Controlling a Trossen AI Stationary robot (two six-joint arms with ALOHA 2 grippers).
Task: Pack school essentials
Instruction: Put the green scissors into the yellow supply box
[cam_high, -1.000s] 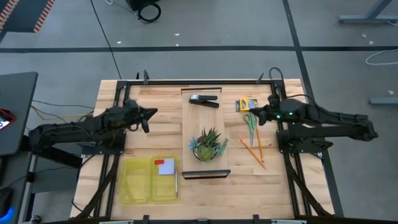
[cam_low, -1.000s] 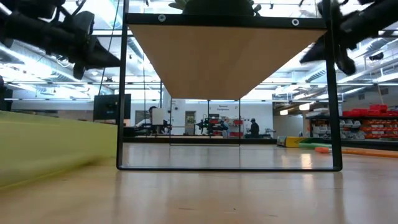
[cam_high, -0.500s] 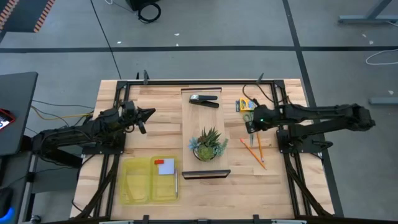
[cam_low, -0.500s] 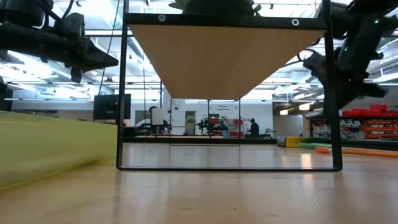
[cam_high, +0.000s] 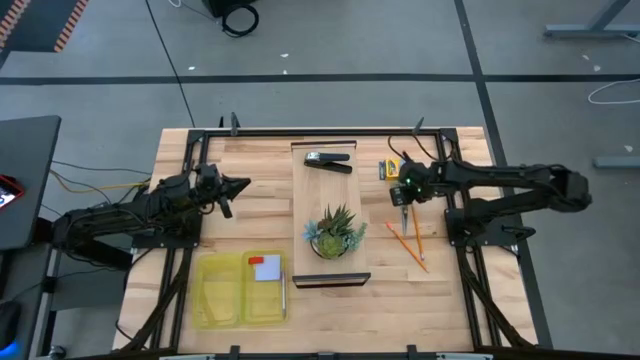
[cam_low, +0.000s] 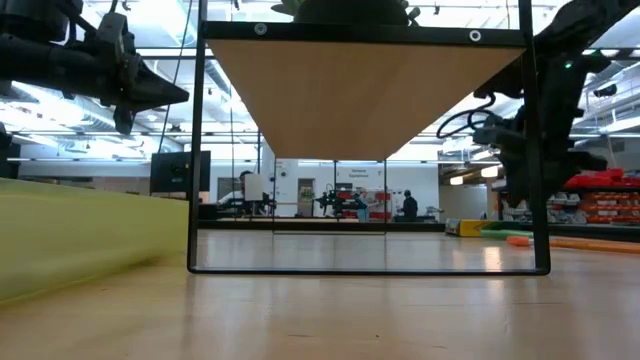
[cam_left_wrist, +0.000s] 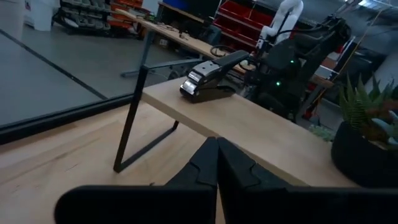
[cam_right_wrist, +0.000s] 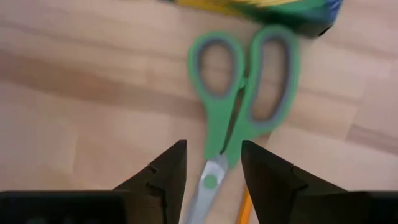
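Looking down in the high view, you see the yellow tray (cam_high: 222, 292) holding the note pad (cam_high: 266, 268) and a pen; scissors (cam_high: 403, 208), crayon box (cam_high: 394, 168) and pencils (cam_high: 412, 245) remain unpacked. Left wrist view: left gripper (cam_left_wrist: 217, 163), fingers together, empty. Right wrist view: right gripper (cam_right_wrist: 213, 163), fingers apart, straddles the scissors' pivot. Packing has barely begun.

A raised shelf (cam_high: 327, 215) runs down the table's (cam_high: 250, 200) middle, carrying a stapler (cam_high: 329, 160) and a plant (cam_high: 335, 232); both stand in the way of any crossing at shelf height. Bare wood lies open between the shelf and the left gripper (cam_high: 243, 182). Right of the shelf, scissors (cam_right_wrist: 239, 99), a crayon box (cam_high: 391, 167) and pencils (cam_high: 411, 240) crowd the strip. A yellow tray (cam_high: 212, 290) fills the near left corner.
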